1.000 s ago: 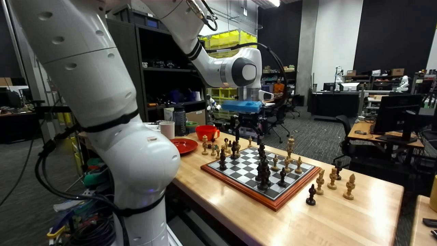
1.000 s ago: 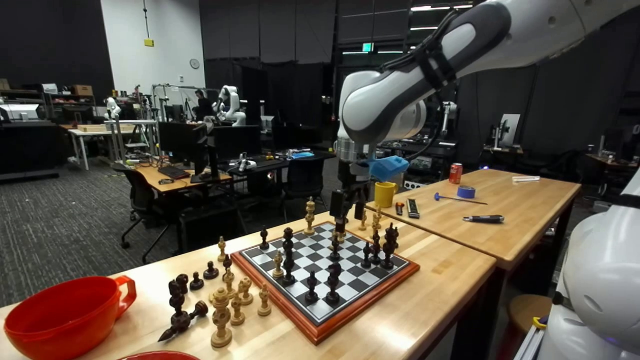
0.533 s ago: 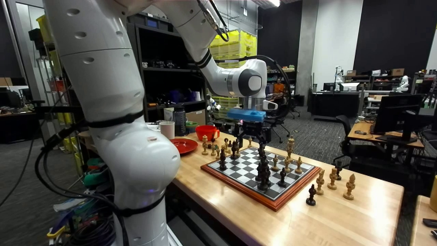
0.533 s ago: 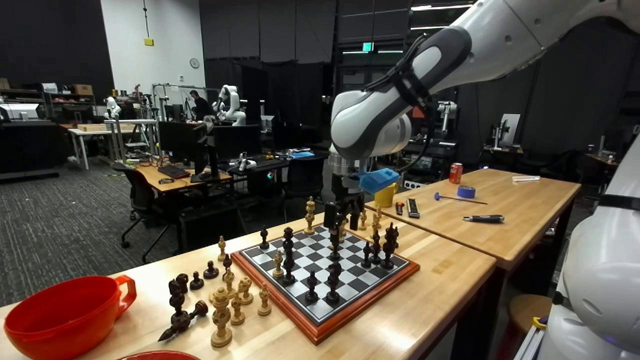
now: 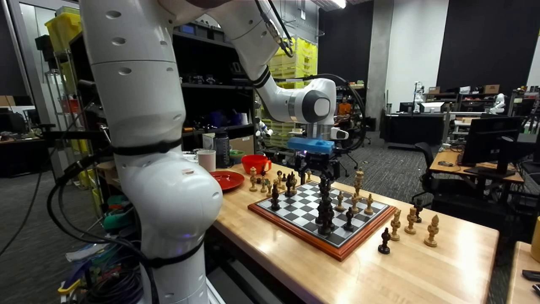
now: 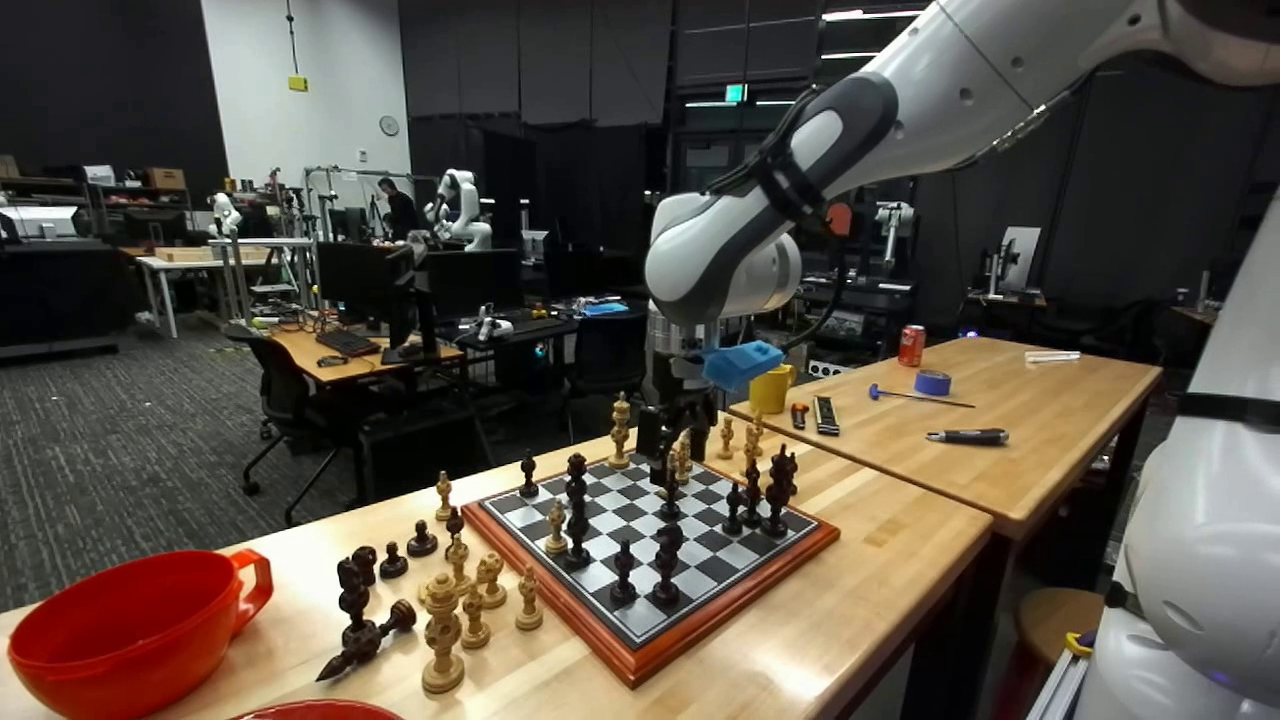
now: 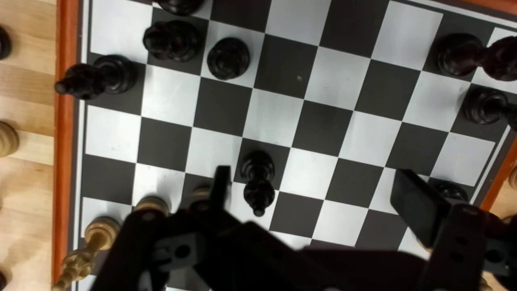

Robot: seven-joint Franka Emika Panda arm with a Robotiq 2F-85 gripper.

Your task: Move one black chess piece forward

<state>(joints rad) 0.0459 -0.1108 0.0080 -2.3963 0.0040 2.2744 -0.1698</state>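
Observation:
A black chess piece [image 7: 258,182] stands upright on a dark square of the chessboard [image 7: 64,121]. In the wrist view it is between my spread fingers, much closer to the left finger, touching neither. My gripper [image 7: 315,186] is open and empty. In an exterior view the gripper [image 6: 682,455] hangs low over the far part of the board [image 6: 590,625], just above and behind the black piece [image 6: 670,497]. In an exterior view the gripper [image 5: 316,177] is above the far side of the board [image 5: 295,230]; black pieces overlap there, so this piece is hard to pick out.
Other black pieces [image 7: 229,58] and light pieces [image 7: 151,204] stand on the board, one light piece partly hidden behind the left finger. Loose pieces [image 6: 442,640] and a red cup [image 6: 130,625] are on the table. A red plate [image 5: 228,180] lies beyond the board.
My open gripper has come down closer to the board and shifted a little sideways, its fingers now around the height of the piece tops. The chess pieces have not visibly moved.

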